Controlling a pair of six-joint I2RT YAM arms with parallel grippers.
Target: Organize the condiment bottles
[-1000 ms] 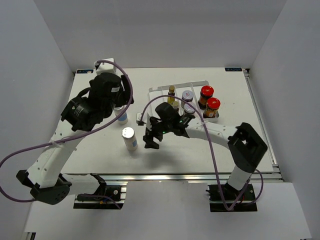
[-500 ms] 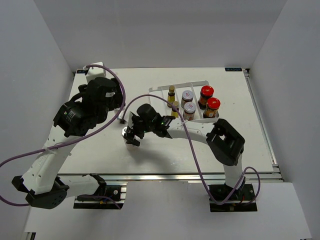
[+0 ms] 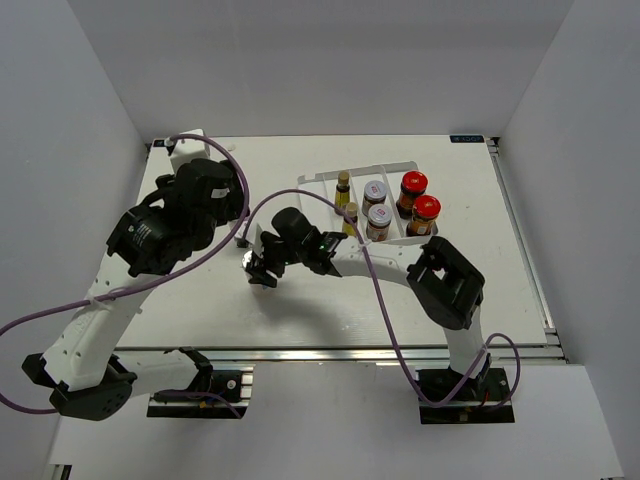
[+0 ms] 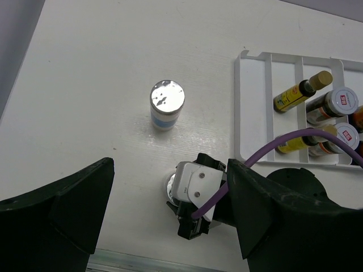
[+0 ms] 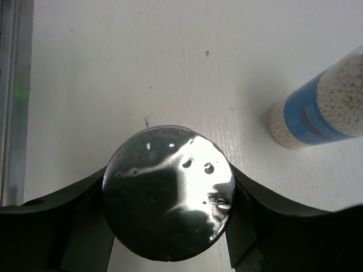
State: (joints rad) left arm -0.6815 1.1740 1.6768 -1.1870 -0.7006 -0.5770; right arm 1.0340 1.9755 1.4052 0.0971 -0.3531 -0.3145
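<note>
- Clasping the white bottle [image 5: 168, 215] from both sides, the right end effector [image 3: 263, 268] has its fingers [image 5: 62, 221] tight against the silver cap's outline with no gap showing. I read it as closed on the bottle. Whether the base has left the counter [image 3: 330, 310] cannot be told.
- That bottle sits left of the counter's middle, toward the near edge.
- The second white bottle [image 4: 167, 105], blue-banded, stands free just beyond it toward the far-left corner, near but apart.
- The left end effector [image 4: 169, 164] hangs above both, spread wide and holding nothing.
- The white ribbed tray [image 4: 249, 113] lies toward the far edge, right of centre. The amber bottles [image 3: 343, 183], silver-lidded jars [image 3: 375, 190] and red-capped bottles [image 3: 414, 184] stand in its lanes, and the lane at its left end looks free.
- Risks, as I judge them:
  - A sideways sweep before lifting could topple the free bottle.
  - A straight rise could meet the left end effector overhead.
  - A low carry could catch the tray's rim or nudge an amber bottle.
  - A grip taken high on a smooth body may let the bottle swing or slip.
</note>
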